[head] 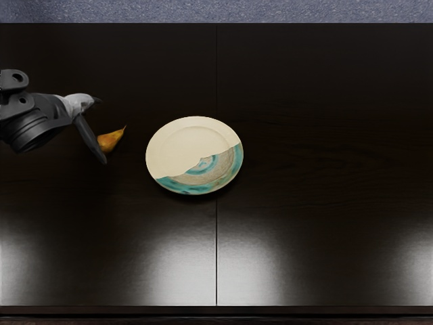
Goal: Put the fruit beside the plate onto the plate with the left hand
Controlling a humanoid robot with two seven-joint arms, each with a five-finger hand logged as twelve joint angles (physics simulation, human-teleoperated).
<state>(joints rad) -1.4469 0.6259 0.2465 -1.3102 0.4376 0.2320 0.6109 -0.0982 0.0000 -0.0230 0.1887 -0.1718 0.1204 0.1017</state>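
Head view, looking down on the dark table (325, 101), and the left arm is in from the left edge, its black forearm thick and low over the wood. The left hand (86, 126) sits right at the pear (111, 139), a dark part of it crossing the fruit's left side and hiding that end. Is the hand clamped on the pear or loose beside it? From this angle I cannot tell. The pear is small and orange-yellow, and its narrow stem end points up and to the right. It lies on the table to the left of the plate (177, 143), near it but clearly apart. The plate is round, cream above and glazed teal along its lower right. It sits close to the table's middle, mostly left of but lying across the thin seam (216, 257) running down the tabletop. Several pale reflections glow on the near side of the wood.
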